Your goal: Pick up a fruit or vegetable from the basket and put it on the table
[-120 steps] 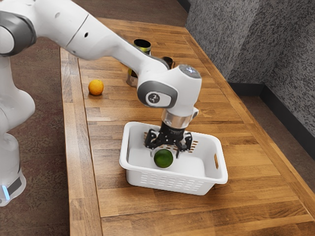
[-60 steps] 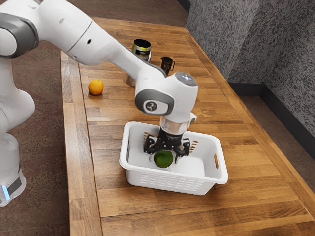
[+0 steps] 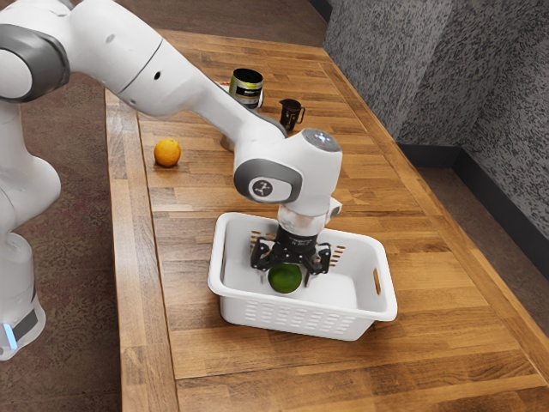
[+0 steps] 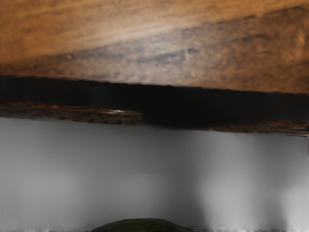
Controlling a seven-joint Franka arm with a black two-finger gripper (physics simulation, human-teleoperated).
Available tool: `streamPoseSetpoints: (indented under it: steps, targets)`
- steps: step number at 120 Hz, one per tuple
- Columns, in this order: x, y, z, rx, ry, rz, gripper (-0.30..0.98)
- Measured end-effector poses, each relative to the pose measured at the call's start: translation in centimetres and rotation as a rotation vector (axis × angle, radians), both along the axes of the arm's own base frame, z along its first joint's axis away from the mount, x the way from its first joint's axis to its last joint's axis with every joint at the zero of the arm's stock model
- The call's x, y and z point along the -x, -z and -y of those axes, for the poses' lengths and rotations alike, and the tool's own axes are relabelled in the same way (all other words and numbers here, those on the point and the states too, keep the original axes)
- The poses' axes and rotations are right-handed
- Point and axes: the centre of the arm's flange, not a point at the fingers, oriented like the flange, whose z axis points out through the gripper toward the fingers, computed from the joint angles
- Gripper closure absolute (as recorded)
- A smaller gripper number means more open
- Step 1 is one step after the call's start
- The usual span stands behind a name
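Observation:
My gripper is down inside the white basket in the exterior view, its fingers open and apart, one to either side of the round dark green fruit. The fruit rests in the basket, its top partly covered by the hand. In the wrist view, the top of the green fruit shows at the lower edge, with the pale basket wall beyond it. Bare wooden table surrounds the basket.
An orange lies on the table toward the exterior view's upper left. Behind the arm stand a dark can and a small black pitcher. The basket's raised walls enclose my fingers.
My hand has come down lower around the fruit and slightly toward the exterior view's left, with little motion in the last half second. The fruit and basket have stayed put.

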Motion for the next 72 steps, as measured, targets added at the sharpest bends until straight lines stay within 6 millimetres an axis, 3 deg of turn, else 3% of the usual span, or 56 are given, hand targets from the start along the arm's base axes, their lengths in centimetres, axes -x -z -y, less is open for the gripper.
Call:
streamPoseSetpoints:
  steps: [11, 24, 43, 48, 58, 72]
  targets:
    - [0.0, -0.1, 0.3, 0.004, 0.006, 0.004, 0.12]
    - [0.1, -0.6, 0.6, 0.009, 0.017, 0.012, 0.32]
    - [0.0, -1.9, 1.1, 0.014, 0.034, 0.034, 0.37]
    - [-0.5, -3.6, 1.3, 0.015, 0.043, 0.059, 0.38]
    - [-2.5, -11.0, 1.4, 0.020, 0.052, 0.148, 0.36]
    - [-3.9, -18.0, 0.3, -0.006, 0.057, 0.207, 0.36]
